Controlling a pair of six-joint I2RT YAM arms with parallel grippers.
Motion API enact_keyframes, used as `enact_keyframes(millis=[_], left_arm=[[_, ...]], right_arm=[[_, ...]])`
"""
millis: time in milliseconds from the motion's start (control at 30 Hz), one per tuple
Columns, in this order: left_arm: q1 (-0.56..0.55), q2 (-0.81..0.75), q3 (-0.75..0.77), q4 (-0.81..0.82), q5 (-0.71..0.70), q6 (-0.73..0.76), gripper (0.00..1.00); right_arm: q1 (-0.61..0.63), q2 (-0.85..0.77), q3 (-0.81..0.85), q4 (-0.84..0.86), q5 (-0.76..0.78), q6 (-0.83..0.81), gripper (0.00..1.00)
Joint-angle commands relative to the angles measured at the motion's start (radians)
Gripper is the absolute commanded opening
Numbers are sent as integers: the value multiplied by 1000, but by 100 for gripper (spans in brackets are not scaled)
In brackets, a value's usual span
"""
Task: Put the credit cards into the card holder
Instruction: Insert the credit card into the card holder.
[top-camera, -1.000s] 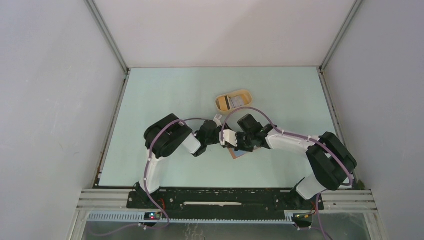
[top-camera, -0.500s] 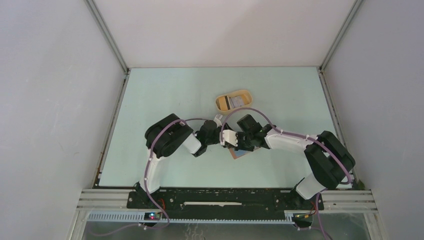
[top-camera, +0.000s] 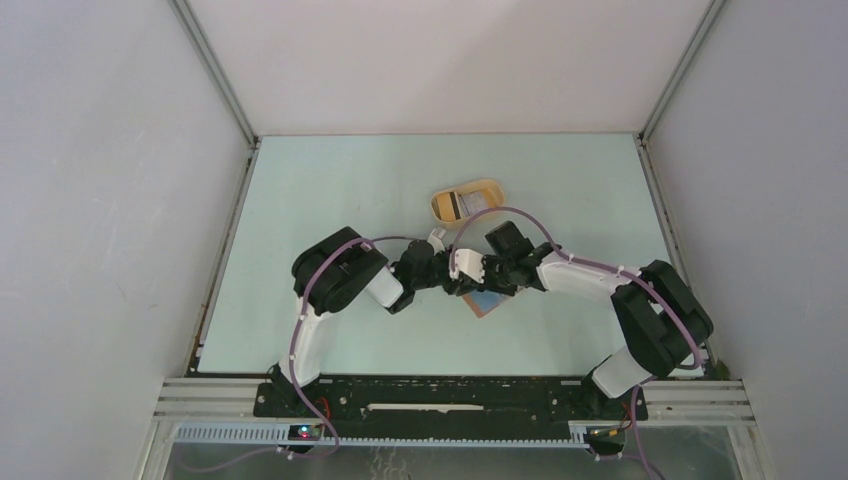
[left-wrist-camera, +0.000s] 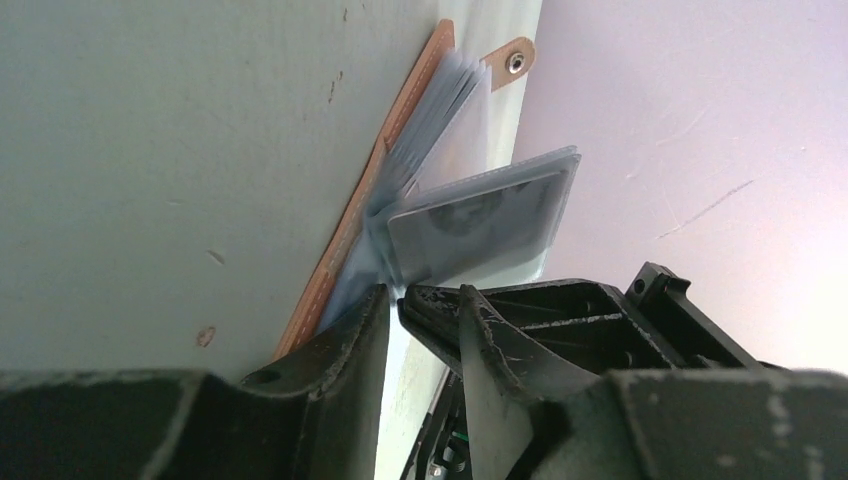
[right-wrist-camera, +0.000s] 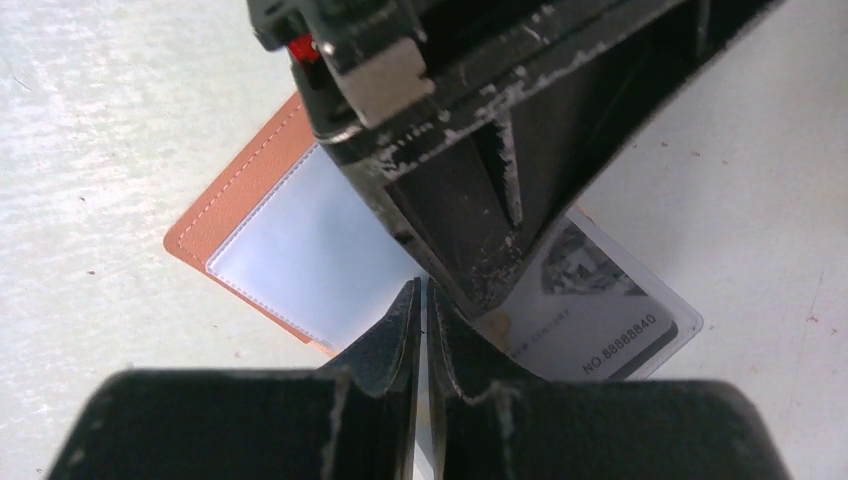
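With the left gripper (left-wrist-camera: 395, 296) narrowly parted at a clear sleeve (left-wrist-camera: 365, 265), grip unclear, and the right gripper (right-wrist-camera: 422, 292) closed, the grey card (right-wrist-camera: 590, 310) probably needs a square push toward ten o'clock in the right wrist view, deeper into the card holder (right-wrist-camera: 240, 185).

Top camera: fixed high, behind the arm bases (top-camera: 290, 385). I look down and forward over the whole table (top-camera: 330, 200), everything small. Left wrist: I skim low along the tabletop, very near, with the wallet (left-wrist-camera: 345, 250) edge-on. Right wrist: I look straight down, close. All three views share that wallet at mid-table.
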Motion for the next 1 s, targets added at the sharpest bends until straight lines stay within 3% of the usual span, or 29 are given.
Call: enact_keyframes(millis=[0, 300, 533, 967], left_arm=[[-2, 23, 9, -50, 9, 17, 38], [4, -8, 7, -24, 3, 39, 39], [5, -16, -1, 5, 5, 46, 39], [12, -24, -33, -33, -4, 54, 12]], right_arm=[[-38, -45, -1, 33, 49, 11, 13], [-153, -90, 47, -40, -116, 105, 13], [-208, -15, 82, -55, -60, 139, 14], [-229, 101, 148, -124, -5, 170, 13]])
